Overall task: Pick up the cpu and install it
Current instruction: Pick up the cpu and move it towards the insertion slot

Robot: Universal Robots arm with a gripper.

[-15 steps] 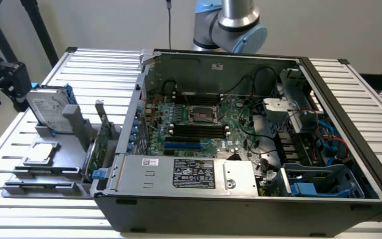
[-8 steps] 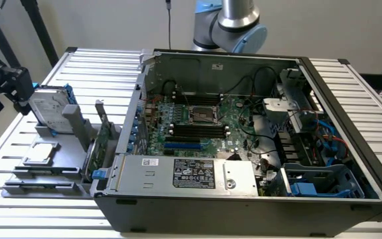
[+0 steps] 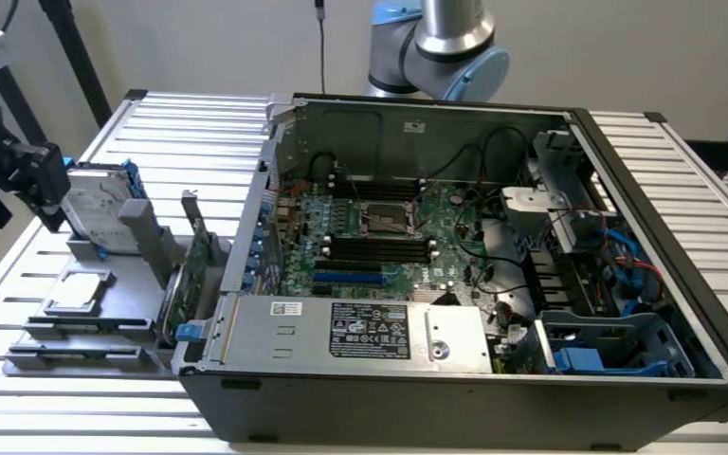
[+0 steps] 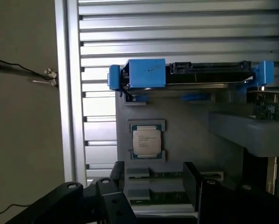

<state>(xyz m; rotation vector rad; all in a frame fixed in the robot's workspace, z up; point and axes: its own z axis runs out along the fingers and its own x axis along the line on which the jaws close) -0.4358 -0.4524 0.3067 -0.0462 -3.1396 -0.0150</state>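
Silver-grey cpu [image 4: 146,141] lies near the spread claw [image 4: 153,169], not touching it.

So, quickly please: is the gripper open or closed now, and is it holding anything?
Gripper: open, holding nothing; the cpu lies in its grey holder.

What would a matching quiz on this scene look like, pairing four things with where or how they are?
Things:
1. cpu
2. hard drive
3. labelled grey box
4. gripper

Descriptions:
A. inside the open computer case
B. has blue brackets
C. open, holding nothing
D. lies flat on the grey holder

Pairs: 1-D, 2-B, 3-A, 4-C
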